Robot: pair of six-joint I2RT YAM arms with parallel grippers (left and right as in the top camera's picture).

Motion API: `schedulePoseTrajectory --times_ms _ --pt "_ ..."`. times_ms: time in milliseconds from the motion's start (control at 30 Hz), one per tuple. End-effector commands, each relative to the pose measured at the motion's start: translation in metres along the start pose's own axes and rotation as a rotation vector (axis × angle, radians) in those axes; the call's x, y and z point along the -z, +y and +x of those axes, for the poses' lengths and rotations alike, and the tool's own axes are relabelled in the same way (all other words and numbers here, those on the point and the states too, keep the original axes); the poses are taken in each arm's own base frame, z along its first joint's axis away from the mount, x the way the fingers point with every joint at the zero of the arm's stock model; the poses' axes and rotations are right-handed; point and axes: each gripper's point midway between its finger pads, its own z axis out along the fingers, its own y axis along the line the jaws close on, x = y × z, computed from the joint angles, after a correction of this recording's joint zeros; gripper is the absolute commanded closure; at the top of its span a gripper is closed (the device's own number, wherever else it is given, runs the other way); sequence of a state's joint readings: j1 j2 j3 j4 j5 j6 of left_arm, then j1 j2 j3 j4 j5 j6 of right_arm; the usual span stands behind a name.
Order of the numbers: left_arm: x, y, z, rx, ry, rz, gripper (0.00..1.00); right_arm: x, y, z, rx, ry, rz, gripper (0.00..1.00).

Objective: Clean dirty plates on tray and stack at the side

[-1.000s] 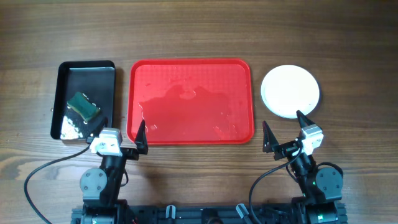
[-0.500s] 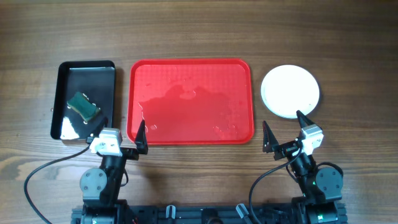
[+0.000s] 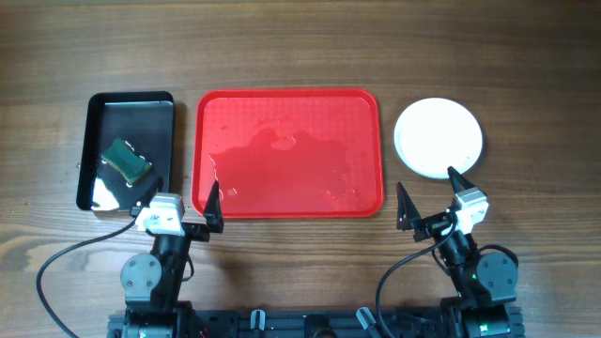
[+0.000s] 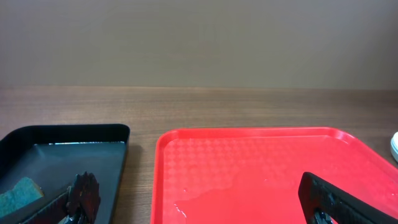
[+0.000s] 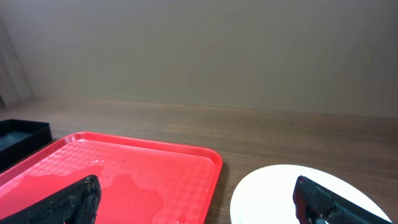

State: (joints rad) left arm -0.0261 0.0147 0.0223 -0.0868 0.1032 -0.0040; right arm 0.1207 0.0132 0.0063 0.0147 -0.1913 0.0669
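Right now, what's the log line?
tray wet, bare | plates stacked right | sponge in black tray | left fingers open | right fingers open

light even, bright | shadows faint | glare: wet sheen on red tray (image 3: 357, 113) | wrist views slightly soft

Wet glossy, seemingly plastic tray (image 3: 362, 113); wood-grain table (image 3: 282, 47)

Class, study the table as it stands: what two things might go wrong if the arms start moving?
1. The liquid pooled on the red tray might slop over the low rim onto the table if nudged.
2. The right gripper, open, sits close to the white plate; a careless swing might knock it.
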Motion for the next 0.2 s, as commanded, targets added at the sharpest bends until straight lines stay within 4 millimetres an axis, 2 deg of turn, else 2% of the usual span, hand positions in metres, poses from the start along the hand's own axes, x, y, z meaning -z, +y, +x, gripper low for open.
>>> schedulePoseTrajectory --times_ms 0,167 --pt "-0.0001 -0.0009 0.0019 -0.02 -0.002 0.004 0.0 0.0005 0.0019 -0.0016 -0.012 -0.008 -0.012 0.0" --pt "-0.0001 -0.0009 0.0019 -0.02 -0.002 0.004 0.0 0.0005 0.0019 -0.0016 -0.013 -0.008 -0.012 0.0"
